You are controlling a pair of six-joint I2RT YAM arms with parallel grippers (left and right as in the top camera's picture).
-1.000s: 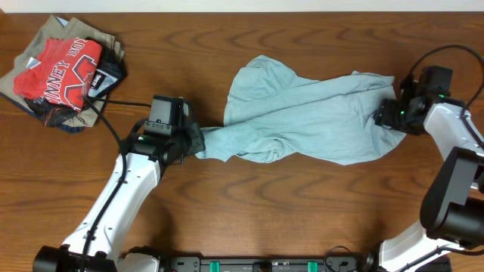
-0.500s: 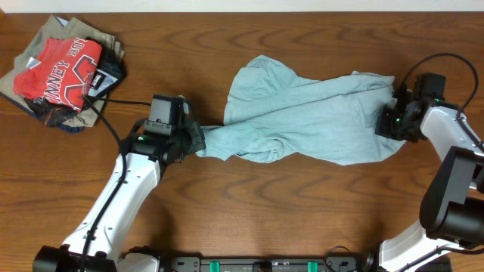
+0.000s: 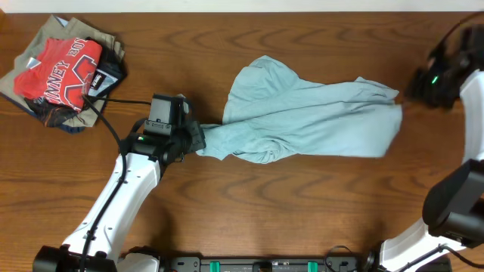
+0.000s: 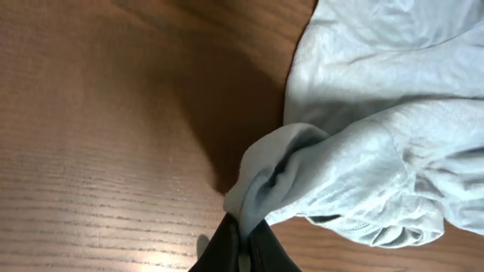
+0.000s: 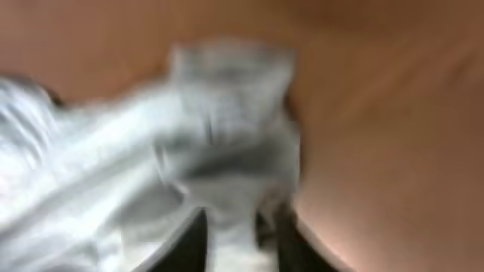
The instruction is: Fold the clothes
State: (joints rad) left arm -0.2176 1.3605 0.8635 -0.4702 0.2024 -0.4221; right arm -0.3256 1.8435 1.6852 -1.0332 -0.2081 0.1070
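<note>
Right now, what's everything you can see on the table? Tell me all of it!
pale blue-grey shirt: one, plain, stretched across the middle and right of the table
red shirt: one, white lettering, on top of the pile in the far left corner
olive garment: one, under the red shirt
black garment: one, on the right side of that pile
cable: one, black, running beside the pile to the left arm
table: one, brown wood
left arm: white and black, jaws shut on the shirt's left end
right arm: white and black; blurred wrist view, jaws partly open, clear of the shirt's right end
</note>
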